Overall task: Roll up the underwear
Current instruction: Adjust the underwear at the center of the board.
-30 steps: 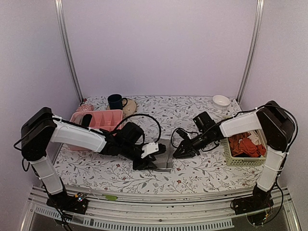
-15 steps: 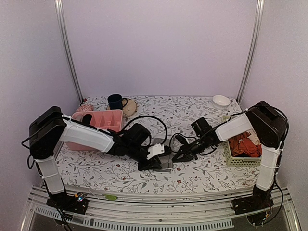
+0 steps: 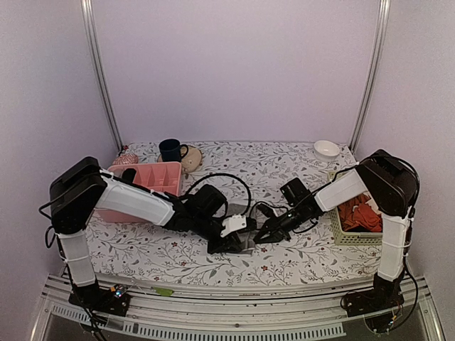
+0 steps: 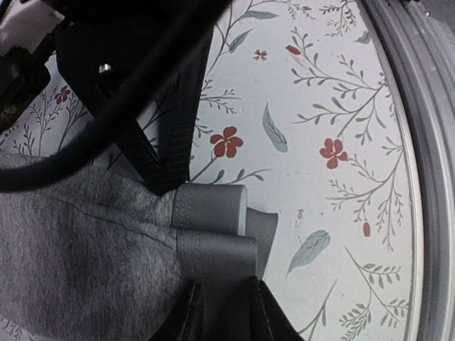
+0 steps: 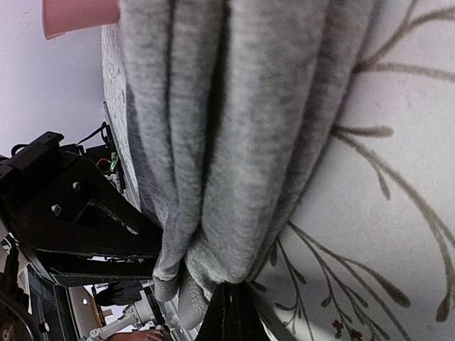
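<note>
Top view's soft and even with a lilac tint, barely any shadow on the tabletop (image 3: 256, 160). My wrist cams are dimmer, close-up stuff goes blurry, straight edges bend at the borders

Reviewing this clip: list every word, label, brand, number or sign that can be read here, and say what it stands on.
No text can be read in any view.
The underwear: only plain grey cloth and a folded band show, with no lettering in sight.
The table: printed flowers and leaves only.
The mug, pink tray and basket: too small in the top view to make out any marks.
</note>
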You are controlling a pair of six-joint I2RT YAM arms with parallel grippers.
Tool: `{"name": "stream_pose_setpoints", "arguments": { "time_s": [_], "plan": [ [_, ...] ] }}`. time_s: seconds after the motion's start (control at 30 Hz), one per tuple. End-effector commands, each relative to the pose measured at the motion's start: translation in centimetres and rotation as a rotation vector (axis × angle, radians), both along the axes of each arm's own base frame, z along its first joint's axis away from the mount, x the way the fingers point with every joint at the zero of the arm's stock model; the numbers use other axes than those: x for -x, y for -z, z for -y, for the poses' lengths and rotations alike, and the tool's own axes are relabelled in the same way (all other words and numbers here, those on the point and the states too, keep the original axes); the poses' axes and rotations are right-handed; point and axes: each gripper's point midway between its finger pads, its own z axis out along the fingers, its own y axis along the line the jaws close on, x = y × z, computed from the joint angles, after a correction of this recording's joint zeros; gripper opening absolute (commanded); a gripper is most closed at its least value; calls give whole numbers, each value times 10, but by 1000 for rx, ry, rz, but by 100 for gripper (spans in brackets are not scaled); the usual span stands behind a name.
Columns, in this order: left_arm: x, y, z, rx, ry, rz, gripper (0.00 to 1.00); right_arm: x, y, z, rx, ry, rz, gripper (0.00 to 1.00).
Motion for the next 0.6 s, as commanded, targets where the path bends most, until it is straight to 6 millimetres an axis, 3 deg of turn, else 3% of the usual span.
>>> {"name": "stream_pose_setpoints", "arguments": {
  "time_s": [0.0,0.13,0.37,0.57],
  "plan": [
    [2,-18,11,45,2,8,27,4,2,-5,-11,-17,-4,0],
    [3,-29,2,51,-11,35,34,4,-3,-5,-13,-18,7,0],
    [5,-23,-1,30,-13,46,52,2,-7,-6,-23,-14,12,0],
    [-1,-18,10,27,-15,51,49,2,-8,-8,-30,-18,10,0]
  ]
}}
